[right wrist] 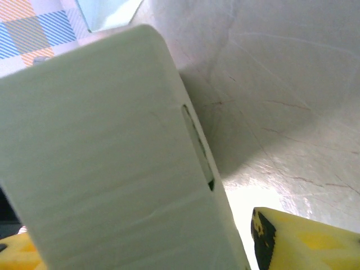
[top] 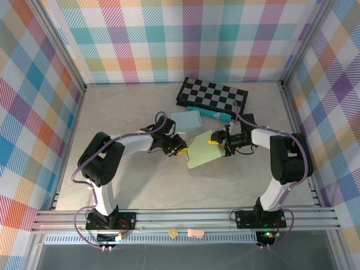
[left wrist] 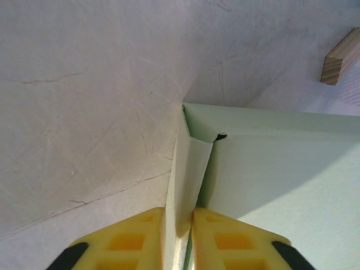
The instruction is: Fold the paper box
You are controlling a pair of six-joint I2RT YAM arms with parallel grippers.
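Pale-green paper box (top: pixel 203 153), flap (left wrist: pixel 188 169) raised

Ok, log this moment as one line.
left hand: shut on paper box flap | right hand: straddling raised panel, grip unclear | fold: unfinished

Robotics lab test cell, seen from above. A pale, scuffed table (top: pixel 146 185) sits at the centre. Panels printed in pastel plaid (top: pixel 185 39) box in the table's far, left and right sides, held by bare aluminium posts (top: pixel 63 48). A slotted aluminium rail (top: pixel 185 216) runs along the table's near edge. A left arm (top: pixel 104 163) and a right arm (top: pixel 287 160) are bolted to it, with purple cables (top: pixel 73 175) looping from their bases. A black-and-white chequered board (top: pixel 214 94) lies at the table's far side.
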